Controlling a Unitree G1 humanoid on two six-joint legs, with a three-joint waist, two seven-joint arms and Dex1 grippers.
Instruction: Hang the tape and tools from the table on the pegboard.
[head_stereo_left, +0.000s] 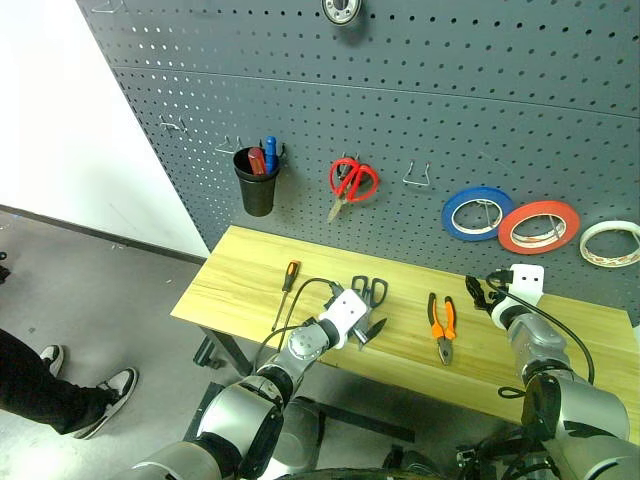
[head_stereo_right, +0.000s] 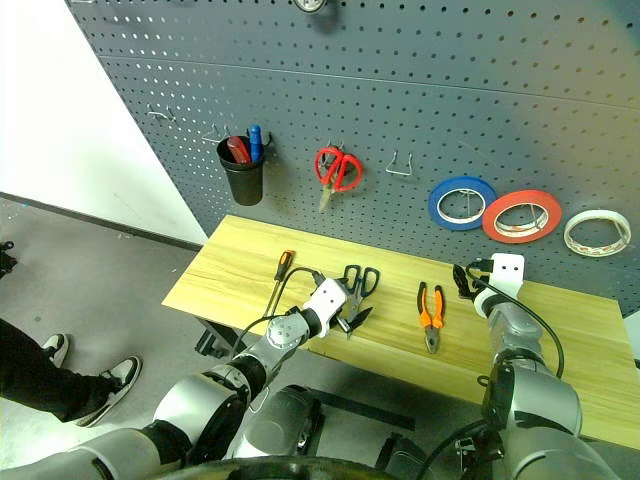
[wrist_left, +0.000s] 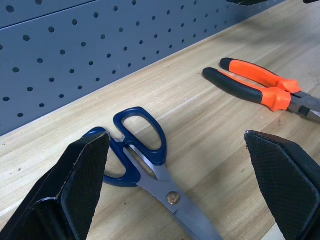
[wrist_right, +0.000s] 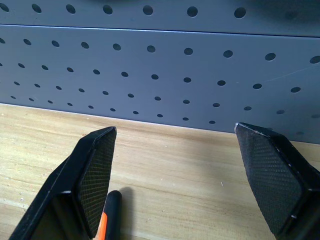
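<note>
Left gripper (wrist_left: 175, 195) wide open, empty, hovering low over the table (head_stereo_left: 250, 270). Dark-handled scissors (wrist_left: 145, 165) lie flat between its fingers, handle loops pointing away, toward the pegboard (head_stereo_left: 400, 100). Likely rigid, light, slick steel: grip across the pivot. Right gripper (wrist_right: 175, 190) partly open, empty, pliers (head_stereo_left: 442, 325) nearby.

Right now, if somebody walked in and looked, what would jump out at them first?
Probably the bright things hanging on the dark grey pegboard: red-handled scissors, then a blue tape roll, a red-orange roll and a cream-coloured roll in a row. Below, on the light wooden table, orange-and-black pliers lie beside dark-handled scissors, with the open left gripper over the scissors.
</note>
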